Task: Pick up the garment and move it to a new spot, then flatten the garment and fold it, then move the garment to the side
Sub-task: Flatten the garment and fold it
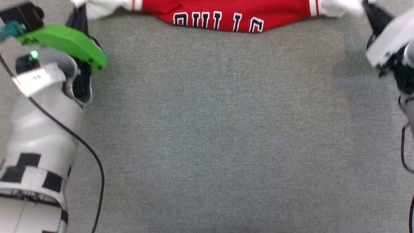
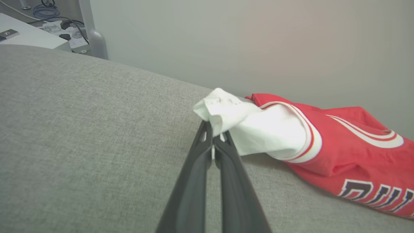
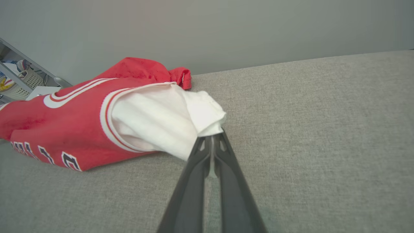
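The garment point(image 1: 226, 14), a red jersey with white sleeves and black-and-white lettering, lies stretched along the far edge of the grey surface in the head view. In the left wrist view my left gripper point(image 2: 214, 136) is shut on the white sleeve point(image 2: 245, 126) of the garment point(image 2: 352, 155). My right gripper point(image 3: 212, 139) is likewise shut on the other white sleeve point(image 3: 168, 123) of the garment point(image 3: 64, 129). In the head view the left arm point(image 1: 45, 97) stands at the far left and the right arm point(image 1: 391, 45) at the far right, their fingertips hidden at the sleeves.
A grey felt-covered tabletop point(image 1: 213, 136) spreads wide in front of the garment. A plain grey wall point(image 2: 258, 38) rises just behind the table's far edge. A black cable point(image 1: 93, 161) hangs from the left arm. Shelves and a basket point(image 3: 19, 84) stand off to the side.
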You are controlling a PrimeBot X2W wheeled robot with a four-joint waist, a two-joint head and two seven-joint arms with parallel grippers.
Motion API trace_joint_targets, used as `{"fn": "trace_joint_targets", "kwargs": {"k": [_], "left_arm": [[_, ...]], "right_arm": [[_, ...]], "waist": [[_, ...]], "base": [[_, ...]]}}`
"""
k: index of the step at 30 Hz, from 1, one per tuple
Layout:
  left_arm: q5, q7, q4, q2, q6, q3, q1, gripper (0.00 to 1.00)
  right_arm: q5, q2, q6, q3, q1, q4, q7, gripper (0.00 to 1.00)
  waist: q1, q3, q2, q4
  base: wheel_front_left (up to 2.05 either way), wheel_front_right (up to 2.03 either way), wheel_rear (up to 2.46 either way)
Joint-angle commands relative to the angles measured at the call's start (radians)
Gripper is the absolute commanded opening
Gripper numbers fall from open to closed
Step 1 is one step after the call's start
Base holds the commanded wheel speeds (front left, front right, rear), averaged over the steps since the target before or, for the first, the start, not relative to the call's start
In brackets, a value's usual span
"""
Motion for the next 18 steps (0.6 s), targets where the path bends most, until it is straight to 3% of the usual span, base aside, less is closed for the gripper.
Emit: {"fn": "trace_joint_targets", "kwargs": {"k": [1,4,9,18], "left_arm": [[-0.020,-0.008,-0.026,0.005,-0.003,-0.004,0.047,0.00],[-0.022,-0.014,-0.099,0.026,-0.003,-0.016,0.157,0.00],[0.024,-0.015,-0.249,0.053,-0.003,0.070,0.360,0.00],[0.133,-0.015,-0.476,0.028,0.035,0.180,0.746,0.00]], "right_arm": [[0.024,-0.011,-0.001,0.006,0.055,-0.020,-0.010,0.00],[0.058,-0.035,-0.001,0.010,0.178,-0.064,-0.028,0.00],[0.078,-0.058,-0.001,-0.004,0.353,-0.120,-0.043,0.00],[0.071,-0.061,-0.001,-0.076,0.657,-0.241,-0.016,0.00]], "waist": [[0.0000,-0.042,0.0000,0.010],[0.0000,-0.087,0.0000,0.009],[0.0000,-0.166,0.0000,0.004],[0.0000,-0.312,0.0000,0.004]], "base": [[0.00,0.00,0.00],[0.00,0.00,0.00],[0.00,0.00,0.00],[0.00,0.00,0.00]]}}
